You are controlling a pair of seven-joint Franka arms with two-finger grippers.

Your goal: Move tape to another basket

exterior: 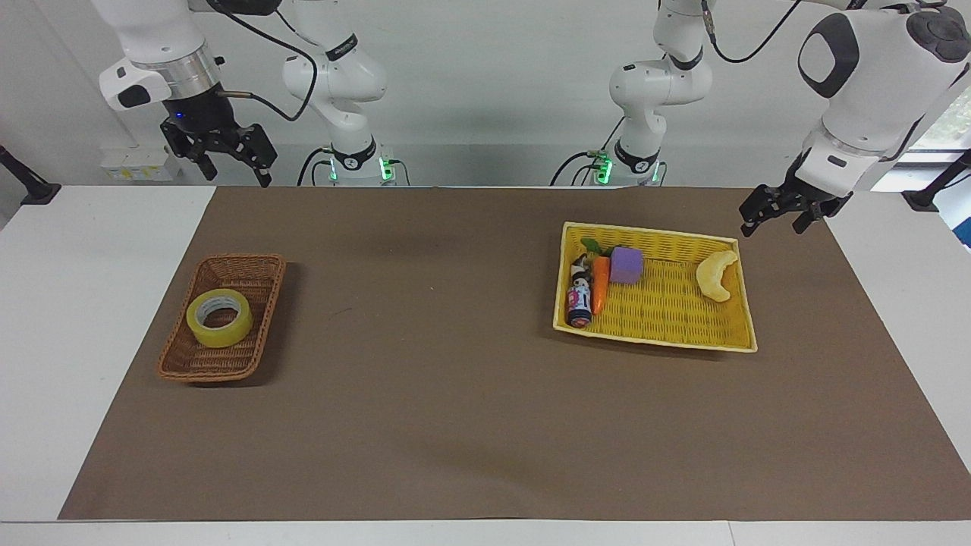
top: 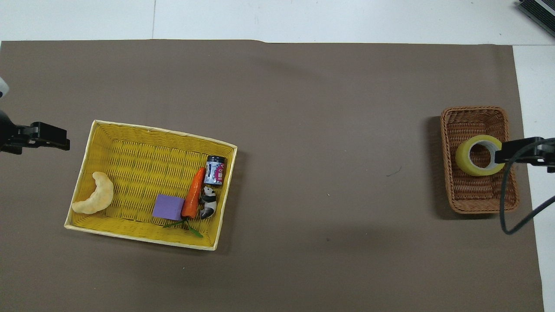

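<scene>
The tape [exterior: 220, 318], a yellow roll, lies flat in the small brown wicker basket [exterior: 244, 261] at the right arm's end of the table. It also shows in the overhead view [top: 477, 155], inside the basket [top: 472, 113]. My right gripper [exterior: 232, 168] is open and empty, raised high above the table. In the overhead view its tip [top: 525, 155] overlaps the edge of the tape without touching. My left gripper [exterior: 774, 218] is open and empty, and waits in the air beside the yellow basket [exterior: 667, 334]; it also shows in the overhead view [top: 43, 138].
The yellow basket [top: 130, 173] holds a pale crescent toy [top: 94, 199], a purple block [top: 168, 207], a carrot [top: 193, 195], a small can [top: 215, 170] and a panda figure [top: 208, 203]. A brown mat [top: 329, 130] covers the table. A cable [top: 511, 208] hangs from the right arm.
</scene>
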